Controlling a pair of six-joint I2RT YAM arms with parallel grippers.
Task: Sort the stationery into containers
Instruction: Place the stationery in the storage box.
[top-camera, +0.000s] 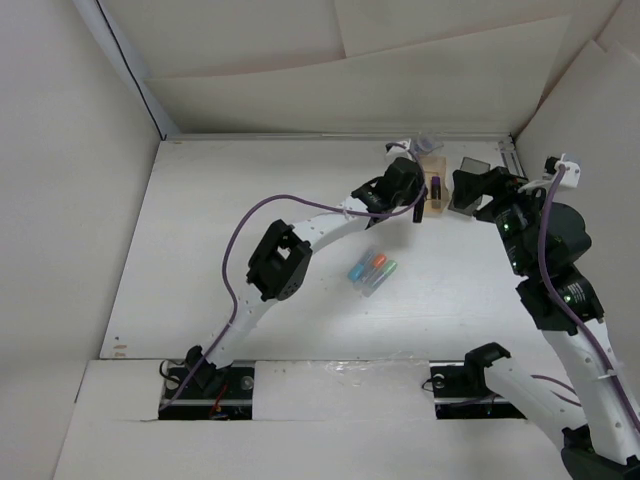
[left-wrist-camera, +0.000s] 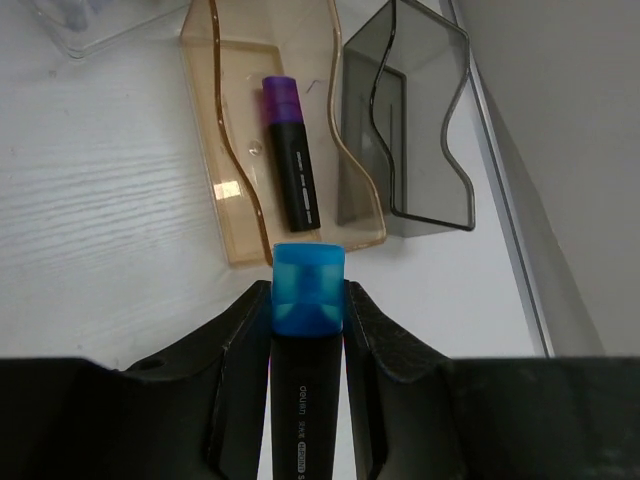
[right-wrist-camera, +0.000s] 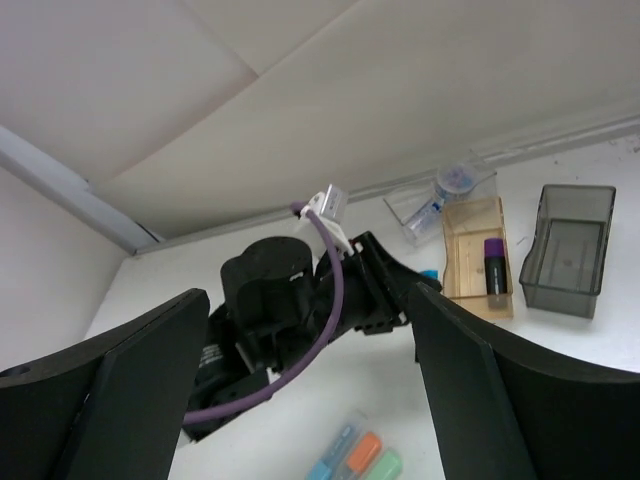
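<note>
Three clear markers (top-camera: 372, 270), with blue, orange and green ends, lie together mid-table, well short of the boxes and unsorted. Left gripper (left-wrist-camera: 308, 305): clamped on a blue-cap marker (left-wrist-camera: 303, 400), cap forward, poised just short of the near wall of the amber box (left-wrist-camera: 215, 140). Step in hand, by judgement: deposit into that box. To do it well: carry the cap past the near wall, keep the marker lengthwise with the box, aim for the bare floor left of the purple-cap marker (left-wrist-camera: 290, 170), and lower before letting go so it neither bounces nor bridges the rim. Clear box (right-wrist-camera: 398, 208), just beyond the amber box: one small bottle (right-wrist-camera: 452, 183). Amber box: the purple-cap marker only, lying lengthwise. Grey box (left-wrist-camera: 420, 130), just right of the amber box: nothing visible inside. Right gripper (right-wrist-camera: 308, 300): fingers wide apart, holding nothing, above the table, short of the boxes.
</note>
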